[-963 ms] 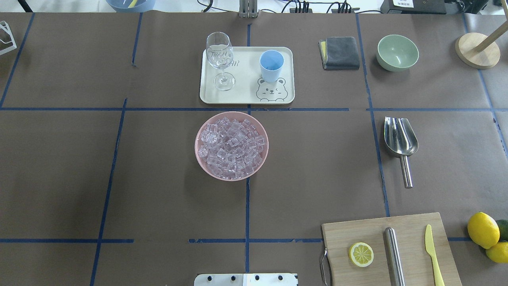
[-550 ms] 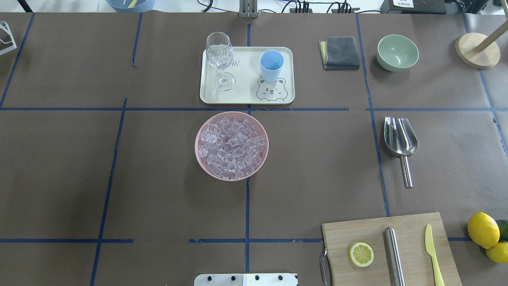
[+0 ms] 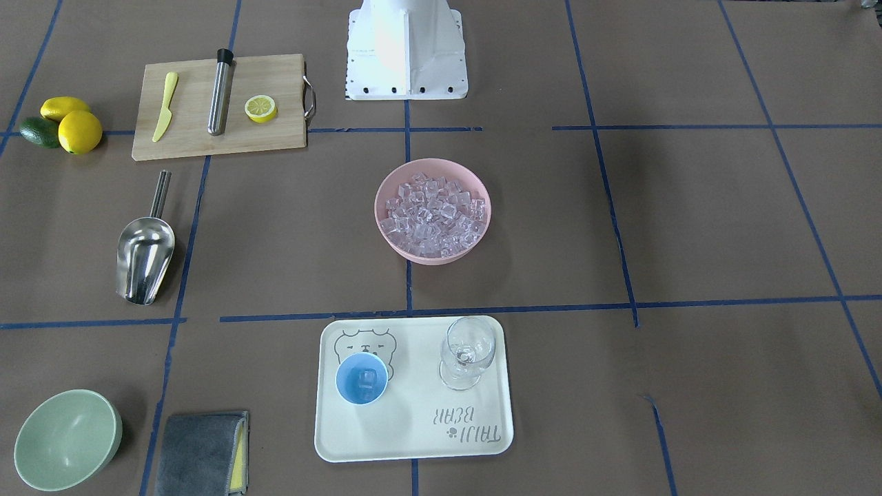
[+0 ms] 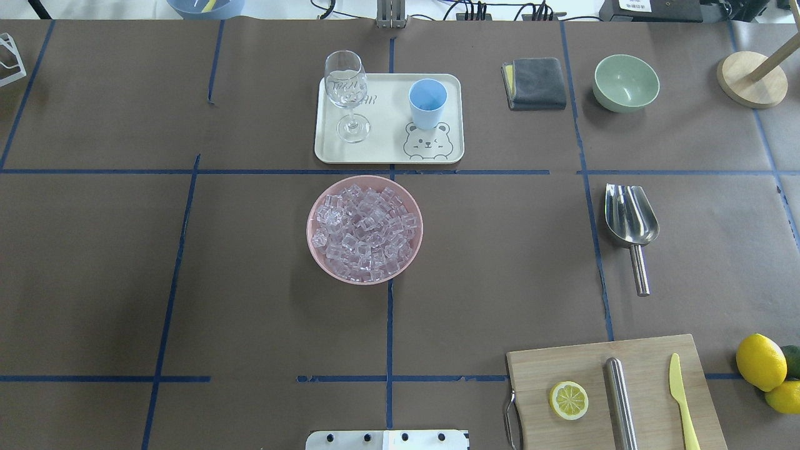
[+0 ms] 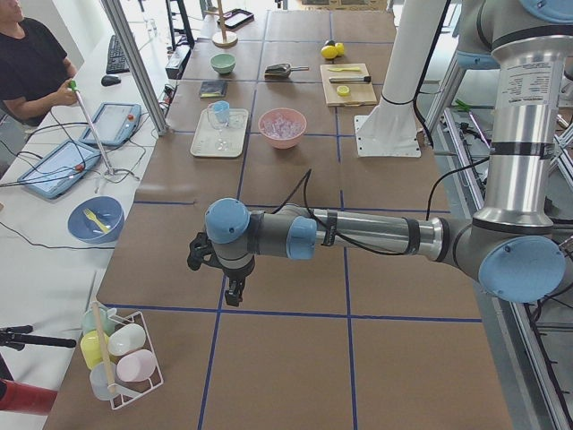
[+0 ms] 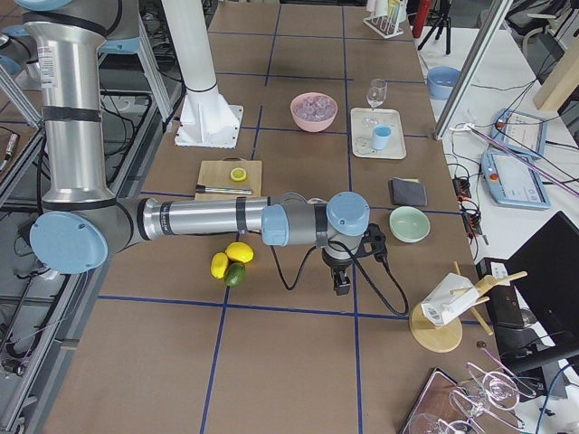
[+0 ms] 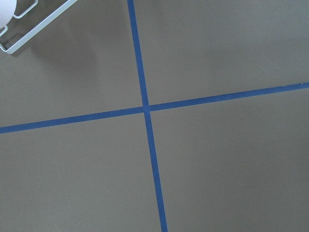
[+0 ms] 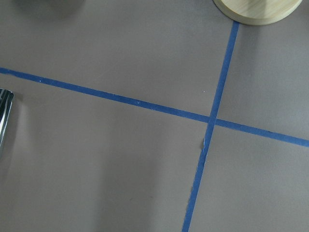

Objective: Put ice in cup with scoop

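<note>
The ice (image 4: 364, 229) fills a pink bowl (image 4: 314, 240) at the table's middle. The light-blue cup (image 4: 427, 103) stands on a cream tray (image 4: 387, 153); the front view shows one cube inside the cup (image 3: 361, 378). The steel scoop (image 4: 631, 219) lies flat and empty on the table's right side, handle toward the robot; its edge shows in the right wrist view (image 8: 4, 121). My left gripper (image 5: 235, 294) hangs over bare table far to the left, my right gripper (image 6: 342, 284) far to the right, past the scoop. I cannot tell whether either is open or shut.
A stemmed glass (image 4: 345, 94) shares the tray. A grey cloth (image 4: 535, 82), a green bowl (image 4: 625, 82) and a wooden stand (image 4: 752, 79) sit at the back right. A cutting board (image 4: 650, 356) with a steel cylinder (image 4: 620, 400), lemon half and knife lies front right, beside lemons (image 4: 760, 361).
</note>
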You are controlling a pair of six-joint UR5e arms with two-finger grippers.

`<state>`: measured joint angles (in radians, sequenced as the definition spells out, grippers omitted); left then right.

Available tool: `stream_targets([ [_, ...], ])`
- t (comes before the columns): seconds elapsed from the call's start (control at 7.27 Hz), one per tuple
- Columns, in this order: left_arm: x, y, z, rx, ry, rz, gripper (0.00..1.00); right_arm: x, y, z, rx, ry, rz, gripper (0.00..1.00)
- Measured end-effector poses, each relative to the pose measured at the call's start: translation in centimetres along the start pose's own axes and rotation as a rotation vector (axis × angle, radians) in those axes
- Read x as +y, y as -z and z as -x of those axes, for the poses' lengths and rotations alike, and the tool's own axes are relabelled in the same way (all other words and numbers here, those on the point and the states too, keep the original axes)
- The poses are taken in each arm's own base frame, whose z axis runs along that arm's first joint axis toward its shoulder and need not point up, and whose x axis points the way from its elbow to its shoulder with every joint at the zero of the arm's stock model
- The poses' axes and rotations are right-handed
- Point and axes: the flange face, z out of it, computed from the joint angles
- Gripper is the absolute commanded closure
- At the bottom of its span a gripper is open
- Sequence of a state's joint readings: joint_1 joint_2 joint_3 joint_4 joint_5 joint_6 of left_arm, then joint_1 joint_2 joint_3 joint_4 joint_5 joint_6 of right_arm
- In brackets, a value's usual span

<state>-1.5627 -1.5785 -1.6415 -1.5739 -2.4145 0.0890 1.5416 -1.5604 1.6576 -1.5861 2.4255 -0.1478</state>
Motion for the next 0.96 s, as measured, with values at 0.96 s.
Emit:
stream_targets([
  [0.96,0.0,-0.17,0.11,0.001,0.008,0.007,0.0,-0.13,0.12,0.04,-0.004,-0.005,0.009,0.0],
])
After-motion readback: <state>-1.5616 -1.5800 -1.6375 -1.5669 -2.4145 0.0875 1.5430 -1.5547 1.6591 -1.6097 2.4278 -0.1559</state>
